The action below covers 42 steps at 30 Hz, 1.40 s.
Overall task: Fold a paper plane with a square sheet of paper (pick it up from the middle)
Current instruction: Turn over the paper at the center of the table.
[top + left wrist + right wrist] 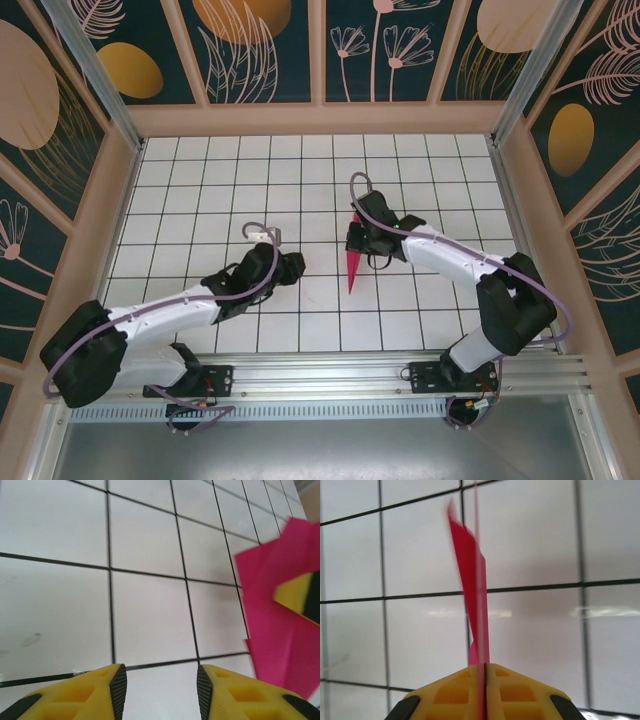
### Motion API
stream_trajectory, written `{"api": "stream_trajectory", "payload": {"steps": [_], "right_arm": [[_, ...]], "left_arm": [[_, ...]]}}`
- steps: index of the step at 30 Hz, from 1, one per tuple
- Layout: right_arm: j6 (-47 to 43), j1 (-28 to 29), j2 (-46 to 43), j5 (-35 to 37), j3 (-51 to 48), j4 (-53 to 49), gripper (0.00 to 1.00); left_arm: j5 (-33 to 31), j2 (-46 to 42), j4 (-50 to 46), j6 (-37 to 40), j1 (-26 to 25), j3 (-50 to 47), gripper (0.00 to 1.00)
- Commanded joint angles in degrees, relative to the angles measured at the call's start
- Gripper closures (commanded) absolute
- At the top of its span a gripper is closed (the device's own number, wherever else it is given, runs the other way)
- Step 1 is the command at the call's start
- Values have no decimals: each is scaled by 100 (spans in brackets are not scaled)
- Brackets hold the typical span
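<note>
Over the middle of the counter [200,180], the right hand [485,677] pinches the folded paper plane [469,565]. The left hand [161,682] stands part-open and empty. Next, probably, laying it down gently.

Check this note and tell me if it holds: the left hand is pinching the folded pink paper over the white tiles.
Not quite. It is the right hand that pinches the folded pink paper over the white tiles. The right wrist view shows its fingers shut on the paper's edge. The left hand is open with nothing between its fingers.
</note>
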Motion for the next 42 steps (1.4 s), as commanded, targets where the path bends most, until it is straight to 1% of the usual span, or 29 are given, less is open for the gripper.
{"api": "stream_trajectory", "payload": {"steps": [1, 3, 4, 10, 14, 17, 19, 21, 25, 28, 31, 33, 35, 36, 38, 39, 40, 41, 42], "right_arm": [[-118, 388, 480, 2004, 672, -1984, 90], [-2, 593, 904, 2383, 972, -2365, 90], [43, 698, 1132, 2465, 1114, -2475, 90], [201, 1384, 2500, 2460, 1990, -2739, 89], [282, 1822, 3361, 2443, 2904, -3086, 87], [272, 2027, 3735, 2271, 3354, -3118, 82], [291, 2097, 3829, 2142, 3500, -3072, 75], [283, 2120, 3819, 1950, 3548, -2954, 62], [98, 2124, 3478, 1503, 3452, -2547, 47], [-110, 2114, 2781, 1031, 3038, -1912, 36], [-238, 2012, 1816, 409, 2293, -1010, 25], [-190, 1787, 1133, -57, 1593, -337, 23], [-77, 1461, 538, -496, 872, 250, 24], [-22, 1234, 239, -846, 436, 567, 28], [45, 786, -269, -1673, -379, 1253, 44], [103, 555, -530, -2063, -788, 1574, 56], [116, 398, -699, -2460, -1102, 1891, 64], [88, 265, -857, -2990, -1419, 2215, 66], [30, 142, -917, -3363, -1620, 2383, 71]], "left_arm": [[-923, -421, -317, -346, -31, -256, 54], [-1206, -676, -430, -497, -31, -388, 53], [-1364, -809, -498, -591, -26, -457, 53], [-2096, -1806, -970, -1022, -31, -834, 52], [-2305, -2462, -1080, -1162, -31, -1143, 51], [-2337, -2783, -1096, -1247, -27, -1323, 51], [-2335, -2863, -1128, -1267, -31, -1362, 51], [-2296, -2859, -1142, -1267, -31, -1365, 51], [-2223, -2743, -1103, -1247, -31, -1341, 51], [-2137, -2633, -1013, -1192, -31, -1306, 51], [-2001, -2481, -886, -1134, -31, -1254, 50], [-1861, -2315, -751, -1056, -31, -1209, 50], [-1720, -2113, -676, -991, -25, -1116, 50], [-1627, -1973, -622, -944, -29, -1059, 50], [-1478, -1733, -559, -883, -31, -942, 50], [-1385, -1577, -515, -850, -31, -879, 50], [-1296, -1463, -474, -816, -31, -824, 50], [-1189, -1302, -412, -774, -31, -765, 50], [-1077, -1148, -380, -765, -31, -708, 50]]}}
